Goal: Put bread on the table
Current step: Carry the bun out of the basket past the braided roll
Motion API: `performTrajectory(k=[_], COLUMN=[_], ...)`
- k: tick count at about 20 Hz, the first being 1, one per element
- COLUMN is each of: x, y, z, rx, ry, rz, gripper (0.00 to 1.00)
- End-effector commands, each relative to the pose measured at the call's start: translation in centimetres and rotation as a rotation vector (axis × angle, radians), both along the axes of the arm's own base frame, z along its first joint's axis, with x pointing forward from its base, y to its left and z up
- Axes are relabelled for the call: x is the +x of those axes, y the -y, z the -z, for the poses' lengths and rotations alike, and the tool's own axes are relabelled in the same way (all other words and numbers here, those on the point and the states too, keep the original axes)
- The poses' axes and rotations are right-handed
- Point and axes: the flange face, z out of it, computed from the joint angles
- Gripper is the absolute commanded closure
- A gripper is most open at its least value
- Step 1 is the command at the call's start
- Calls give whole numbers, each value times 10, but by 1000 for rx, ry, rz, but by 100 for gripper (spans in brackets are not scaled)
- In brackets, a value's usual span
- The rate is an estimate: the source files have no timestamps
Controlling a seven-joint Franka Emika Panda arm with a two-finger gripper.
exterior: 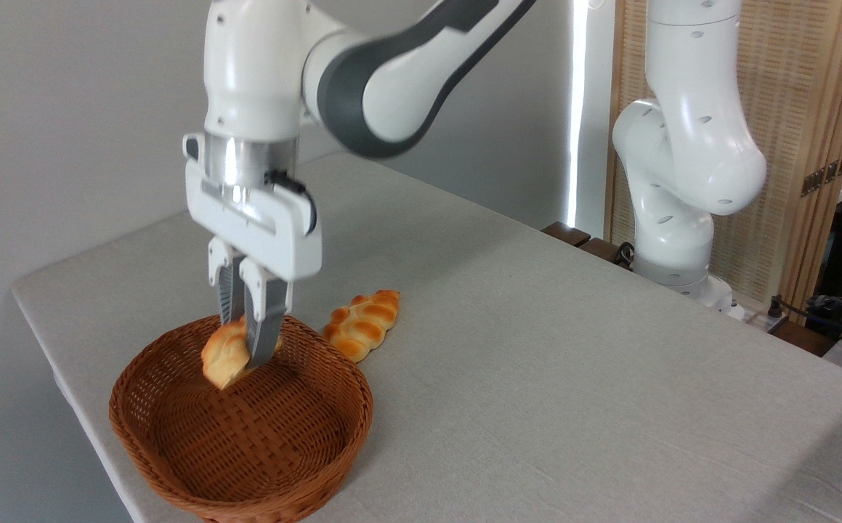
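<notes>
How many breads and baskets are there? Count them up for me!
Breads: 2, the round bun pinched in the gripper over the basket, and the braided loaf lying on the table.
Baskets: 1, the brown wicker basket.
Total: 3 things.

Bread (223,357) partly behind pincer (250,349) fingers; basket (173,436) cut off below.
</notes>
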Motion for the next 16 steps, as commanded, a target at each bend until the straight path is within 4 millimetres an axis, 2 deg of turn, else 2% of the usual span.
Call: performTrajectory(k=[1, 3, 6, 9, 10, 12, 13, 15, 16], x=[-33, -55, -83, -93, -96, -99, -99, -97, -94], y=[-12, -19, -27, -40, -40, -39, -39, -38, -36], z=[-34, -39, -37, -29, -20, 0, 8, 24, 28], rx=[0, 19, 55, 69, 72, 85, 88, 95, 96], ry=[-78, -194, -374, -465, -488, -527, -539, -562, -556], rz=[-8, -7, 31, 43, 45, 54, 59, 63, 63], gripper=[66, 63, 63, 58, 55, 43, 42, 18, 10])
